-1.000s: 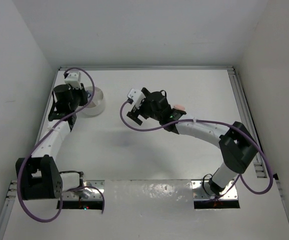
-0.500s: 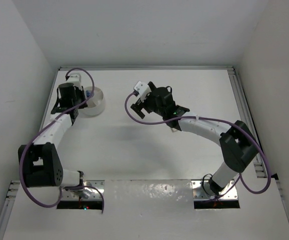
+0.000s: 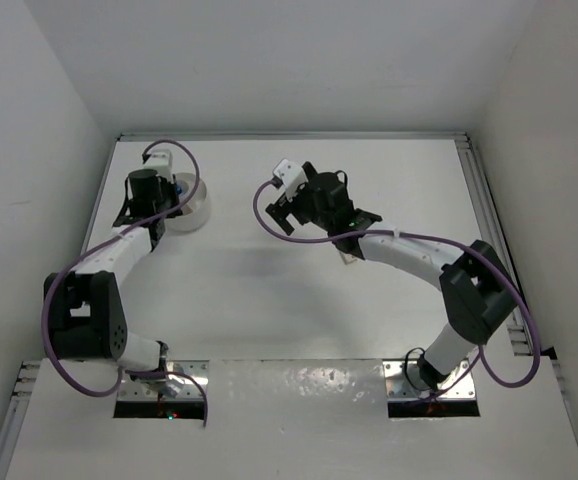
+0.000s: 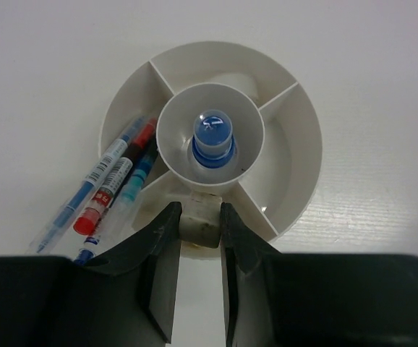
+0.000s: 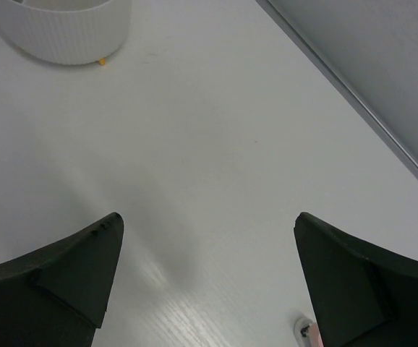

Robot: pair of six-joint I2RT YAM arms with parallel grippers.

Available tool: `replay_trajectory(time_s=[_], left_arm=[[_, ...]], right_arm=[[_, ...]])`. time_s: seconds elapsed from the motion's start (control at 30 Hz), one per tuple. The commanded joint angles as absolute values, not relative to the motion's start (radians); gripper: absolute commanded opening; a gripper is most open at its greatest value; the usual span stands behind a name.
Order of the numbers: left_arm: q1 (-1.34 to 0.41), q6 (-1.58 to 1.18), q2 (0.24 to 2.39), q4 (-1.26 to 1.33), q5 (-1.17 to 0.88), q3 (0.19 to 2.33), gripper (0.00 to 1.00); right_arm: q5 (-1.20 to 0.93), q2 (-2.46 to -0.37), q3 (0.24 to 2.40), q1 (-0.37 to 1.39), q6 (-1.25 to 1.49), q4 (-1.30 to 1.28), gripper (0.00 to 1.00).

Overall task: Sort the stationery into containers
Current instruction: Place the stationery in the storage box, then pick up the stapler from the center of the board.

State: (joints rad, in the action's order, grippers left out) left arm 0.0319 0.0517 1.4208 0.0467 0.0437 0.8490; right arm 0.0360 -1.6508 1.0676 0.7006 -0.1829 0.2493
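A lab rig: bare white walls (image 3: 269, 60) enclosing a tabletop (image 3: 269, 290).

You get bright, even overhead light in every view. Shadows on the matte white tabletop (image 3: 269, 290) are soft and grey, and the shiny metal strip (image 3: 299, 385) at its near edge glares. The left gripper's (image 4: 200, 213) black fingers (image 4: 158, 282) look a little soft near the lens. The round white divided plastic bowl (image 4: 296, 144) is sharp, with a highlight on the small blue-capped bottle (image 4: 212, 137) inside.
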Motion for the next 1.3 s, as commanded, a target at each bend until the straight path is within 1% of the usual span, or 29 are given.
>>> replay_trajectory(time_s=[0.0, 0.03, 0.1, 0.13, 0.23, 0.27, 0.3, 0.4, 0.47, 0.5, 0.53, 0.57, 0.67, 0.73, 0.77, 0.8, 0.83, 0.9, 0.93, 0.97, 1.07, 1.17, 1.23, 1.27], left_arm=[[0.017, 0.057, 1.422, 0.114, 0.064, 0.831, 0.18], [0.015, 0.055, 1.424, 0.110, 0.066, 0.830, 0.23], [0.011, 0.054, 1.422, 0.112, 0.066, 0.827, 0.26], [0.011, 0.054, 1.420, 0.113, 0.067, 0.828, 0.30], [0.011, 0.054, 1.416, 0.120, 0.072, 0.831, 0.34], [0.011, 0.055, 1.411, 0.120, 0.071, 0.837, 0.36], [0.011, 0.061, 1.407, 0.117, 0.063, 0.839, 0.41], [0.011, 0.069, 1.398, 0.109, 0.061, 0.848, 0.45], [0.011, 0.072, 1.393, 0.106, 0.060, 0.857, 0.45], [0.011, 0.072, 1.385, 0.103, 0.057, 0.861, 0.45], [0.011, 0.075, 1.378, 0.098, 0.046, 0.865, 0.45], [-0.020, 0.087, 1.365, 0.095, 0.029, 0.874, 0.45], [-0.038, 0.104, 1.333, 0.100, 0.006, 0.885, 0.45], [-0.060, 0.127, 1.313, 0.120, -0.073, 0.884, 0.45], [-0.066, 0.147, 1.293, 0.142, -0.095, 0.874, 0.45], [-0.074, 0.159, 1.286, 0.159, -0.147, 0.868, 0.46], [-0.081, 0.175, 1.269, 0.172, -0.184, 0.853, 0.46], [-0.083, 0.192, 1.255, 0.202, -0.259, 0.839, 0.46], [-0.080, 0.193, 1.250, 0.206, -0.277, 0.835, 0.47], [-0.080, 0.193, 1.246, 0.204, -0.307, 0.833, 0.47], [-0.078, 0.192, 1.235, 0.207, -0.330, 0.828, 0.47], [-0.080, 0.192, 1.227, 0.212, -0.331, 0.822, 0.47], [-0.081, 0.192, 1.226, 0.210, -0.324, 0.822, 0.47], [-0.080, 0.196, 1.226, 0.213, -0.322, 0.822, 0.47]], right_arm=[[0.066, -1.600, 1.060, 0.678, -0.143, 0.236, 0.99], [0.069, -1.594, 1.055, 0.675, -0.141, 0.235, 0.99], [0.083, -1.577, 1.034, 0.672, -0.141, 0.236, 0.99], [0.087, -1.571, 1.025, 0.670, -0.141, 0.235, 0.99], [0.098, -1.546, 1.022, 0.652, -0.102, 0.223, 0.99], [0.089, -1.542, 1.032, 0.623, -0.077, 0.163, 0.99], [0.049, -1.539, 1.048, 0.602, -0.033, 0.125, 0.99], [0.006, -1.529, 1.086, 0.516, -0.023, 0.008, 0.99], [0.005, -1.532, 1.100, 0.445, -0.041, -0.060, 0.99], [0.006, -1.535, 1.109, 0.411, -0.051, -0.133, 0.99], [-0.058, -1.545, 1.120, 0.378, -0.086, -0.171, 0.99], [-0.080, -1.560, 1.123, 0.318, -0.150, -0.249, 0.87], [-0.051, -1.610, 1.131, 0.234, -0.225, -0.325, 0.58], [-0.046, -1.635, 1.115, 0.213, -0.354, -0.334, 0.59], [-0.049, -1.661, 1.106, 0.207, -0.456, -0.330, 0.74], [-0.063, -1.673, 1.100, 0.201, -0.510, -0.327, 0.80], [-0.115, -1.689, 1.098, 0.184, -0.553, -0.334, 0.85], [-0.158, -1.750, 1.118, 0.164, -0.610, -0.339, 0.88], [-0.181, -1.772, 1.167, 0.158, -0.621, -0.359, 0.87], [-0.231, -1.819, 1.192, 0.144, -0.659, -0.411, 0.84], [-0.248, -1.865, 1.235, 0.146, -0.690, -0.391, 0.79], [-0.250, -1.911, 1.249, 0.150, -0.696, -0.359, 0.67], [-0.250, -1.957, 1.284, 0.147, -0.701, -0.373, 0.62], [-0.256, -1.970, 1.293, 0.147, -0.707, -0.389, 0.62]])
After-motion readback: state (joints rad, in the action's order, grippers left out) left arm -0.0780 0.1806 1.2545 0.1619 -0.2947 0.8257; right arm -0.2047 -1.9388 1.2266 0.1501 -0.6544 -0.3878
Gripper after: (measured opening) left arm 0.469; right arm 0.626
